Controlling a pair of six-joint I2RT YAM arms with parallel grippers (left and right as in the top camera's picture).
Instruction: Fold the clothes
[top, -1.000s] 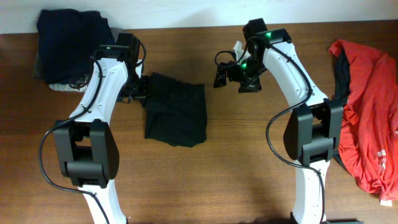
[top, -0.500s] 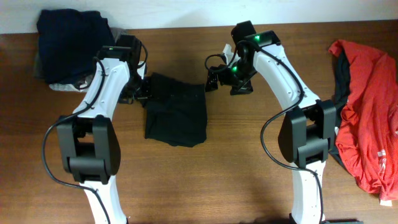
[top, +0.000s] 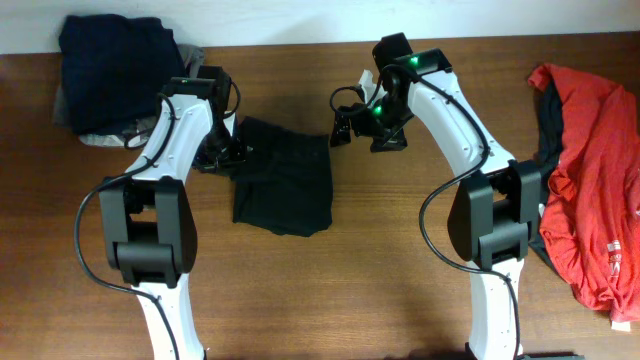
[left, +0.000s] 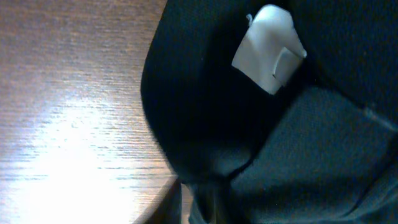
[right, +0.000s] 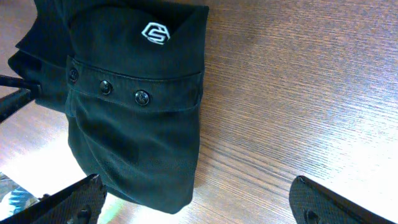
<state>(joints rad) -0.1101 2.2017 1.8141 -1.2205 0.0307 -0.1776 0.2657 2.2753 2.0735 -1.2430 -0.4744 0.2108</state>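
A folded black garment (top: 283, 180), one of the clothes, lies flat on the table between the arms. My left gripper (top: 234, 152) is at its upper left edge. In the left wrist view black cloth (left: 205, 112) with a white tag (left: 269, 48) fills the right part of the frame, and the left gripper (left: 208, 208) is shut on a pinched fold of it. My right gripper (top: 345, 128) hovers open by the garment's upper right corner. In the right wrist view its fingers (right: 68, 202) stand wide apart over the buttoned black garment (right: 130, 124) with a white logo (right: 155, 32), holding nothing.
A pile of navy and grey clothes (top: 115, 65) sits at the back left corner. A red garment (top: 590, 170) lies crumpled at the right edge. Bare wooden table (top: 390, 260) stretches in front of the black garment.
My left gripper has closed on the black garment's left edge. The right arm moved left to the garment's upper right corner, then held still, still open.
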